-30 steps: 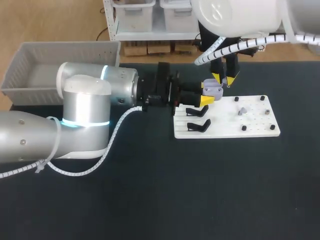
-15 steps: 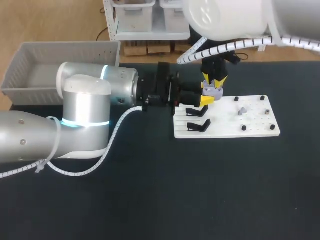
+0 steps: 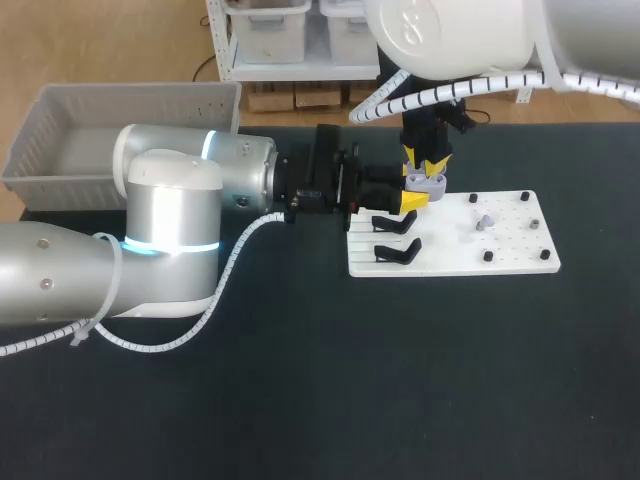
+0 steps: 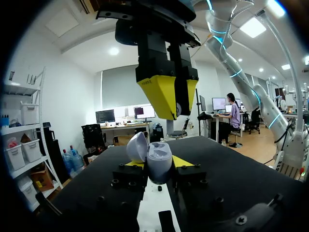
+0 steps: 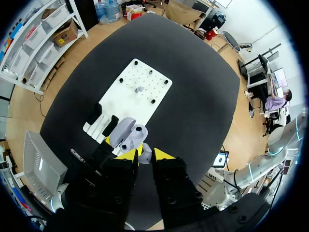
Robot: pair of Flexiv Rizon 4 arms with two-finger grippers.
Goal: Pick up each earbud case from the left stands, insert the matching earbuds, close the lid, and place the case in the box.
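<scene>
Black table (image 3: 400, 380), one: white pegboard (image 3: 510, 255) right of centre, grey box (image 3: 60, 130) at far-left corner; open earbud case (image 3: 431, 182) clamped in left hand (image 4: 155, 164) over pegboard's edge; right hand (image 3: 428, 168) directly above, grip undeterminable.

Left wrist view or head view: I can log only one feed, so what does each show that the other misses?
Only the left wrist view shows a person sitting at a desk. Only the head view shows the grey bin and a loose earbud on the white board. Both show the left claw shut on the earbud case, with the right claw just above.
</scene>
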